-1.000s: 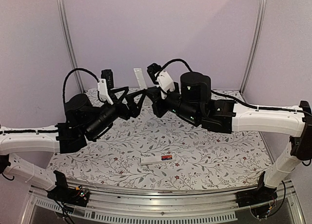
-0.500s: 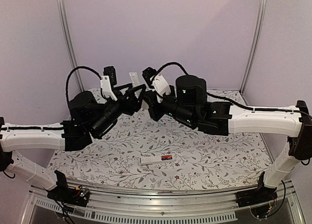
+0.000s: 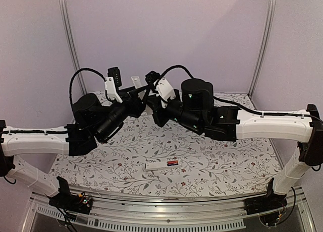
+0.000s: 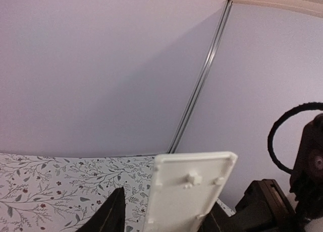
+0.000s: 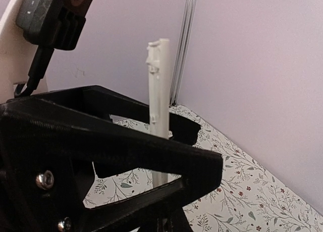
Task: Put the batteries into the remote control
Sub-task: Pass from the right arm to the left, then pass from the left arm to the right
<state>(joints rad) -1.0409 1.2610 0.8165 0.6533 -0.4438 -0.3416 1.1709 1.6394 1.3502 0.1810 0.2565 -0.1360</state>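
Overhead, the left gripper (image 3: 139, 94) and right gripper (image 3: 152, 90) are facing each other above the desk (image 3: 227, 161) at a raised white panel (image 3: 136, 82). The remote control (image 3: 155, 166) is lying near the front edge with a red-orange battery (image 3: 173, 163) at its right end; whether inside or beside is unclear.

Left wrist: parted jaws are flanking the panel, one finger clear of it.

Right wrist: the closed right gripper is pinching the panel's foot, its fingertips hidden.

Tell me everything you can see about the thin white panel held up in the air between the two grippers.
The white panel is a thin, flat rectangular plate with rounded corners, matte plastic by its look. The face toward the left wrist camera carries small moulded nubs. It stands nearly upright in the air, clear of the table. The right gripper is shut on its lower end; the left gripper straddles it with open jaws, a gap showing beside one finger.
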